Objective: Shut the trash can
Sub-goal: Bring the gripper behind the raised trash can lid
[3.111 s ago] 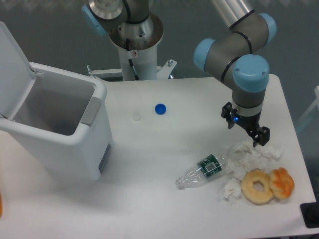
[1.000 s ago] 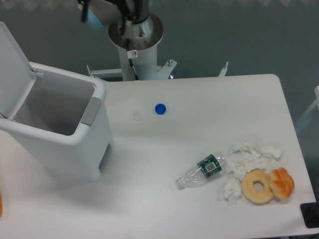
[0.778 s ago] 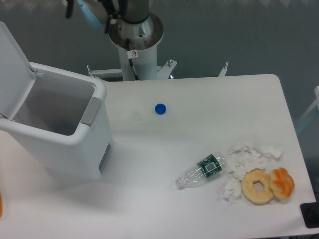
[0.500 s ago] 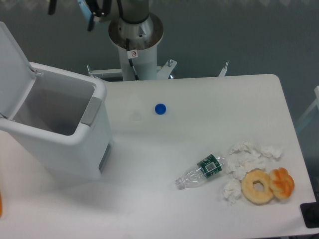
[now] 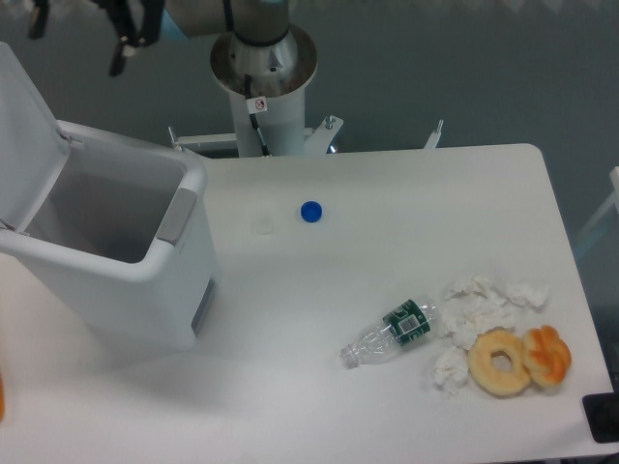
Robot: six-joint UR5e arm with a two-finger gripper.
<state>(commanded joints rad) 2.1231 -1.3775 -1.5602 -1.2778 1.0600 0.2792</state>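
Now swung from frame right to upper left, gripper (image 5: 79, 37) fingers wide apart above the raised lid of the large white plastic trash can (image 5: 116, 280), poised to push it shut.

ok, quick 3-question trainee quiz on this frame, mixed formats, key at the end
1. True or false: the trash can lid is shut.
2. Which lies nearest the donut? A) blue cap B) crumpled tissues C) trash can
3. Fill in: the clear bottle lies on its ____.

Key:
1. False; the lid stands open at the bin's left.
2. B
3. side
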